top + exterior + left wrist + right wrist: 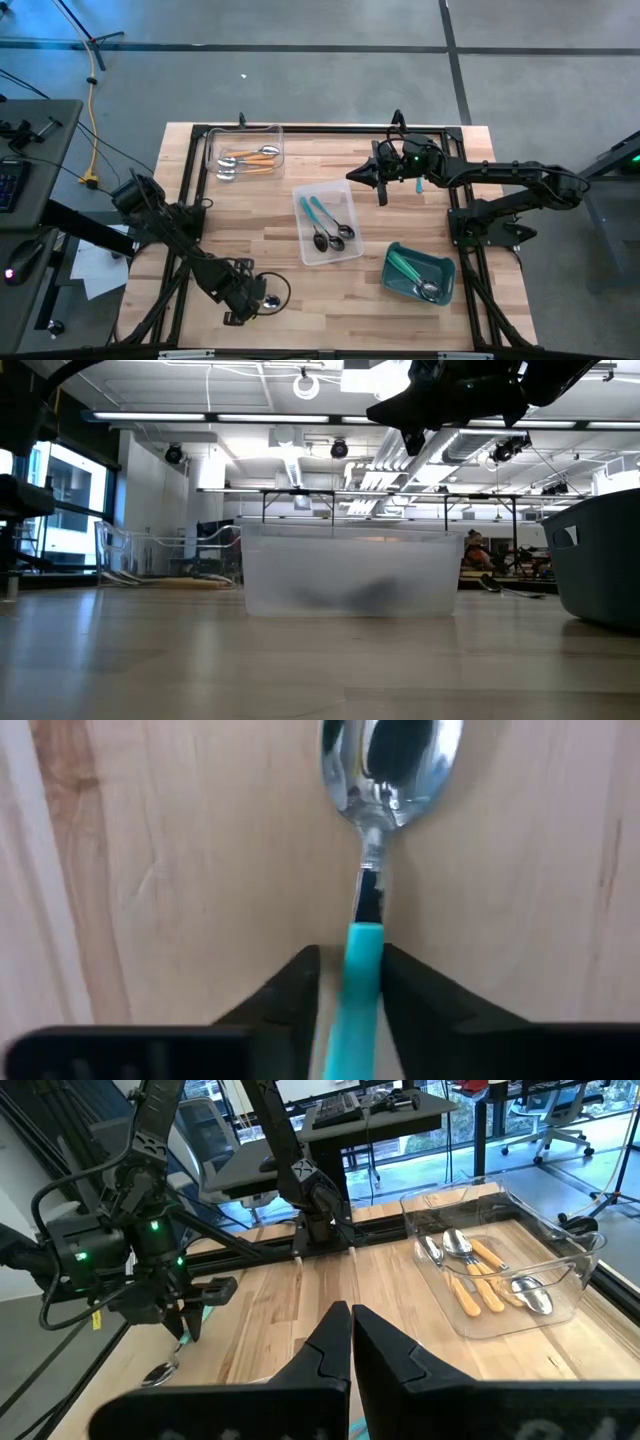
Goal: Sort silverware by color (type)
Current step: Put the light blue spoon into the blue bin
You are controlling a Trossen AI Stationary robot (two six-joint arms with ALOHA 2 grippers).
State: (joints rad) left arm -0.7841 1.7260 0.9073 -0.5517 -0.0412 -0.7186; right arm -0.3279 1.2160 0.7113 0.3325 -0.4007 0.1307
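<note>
A spoon with a teal handle [362, 970] and a shiny bowl [392, 765] lies on the wood near the table's front left. My left gripper [252, 296] points down over it, its fingers closed in on the handle. My right gripper [356, 175] hangs shut and raised over the far middle of the table, holding nothing. Orange-handled spoons [250, 158] lie in a clear tray at the far left. Teal-handled spoons [325, 222] lie in the clear middle tray. Green-handled spoons [412, 270] lie in the teal bin. My left gripper has the teal spoon's handle [364, 942] between its two fingers [405, 985], close to where the coloured part meets the metal neck. The fingers come from above, pointing down, one on each side of the handle. The spoon lies flat, its bowl on the table.
The clear middle tray [350, 570] stands at the centre of the table, and the teal bin [392, 285] stands at the front right. A black frame runs along the table's edges [300, 130]. Bare wood lies between my left gripper and the middle tray.
</note>
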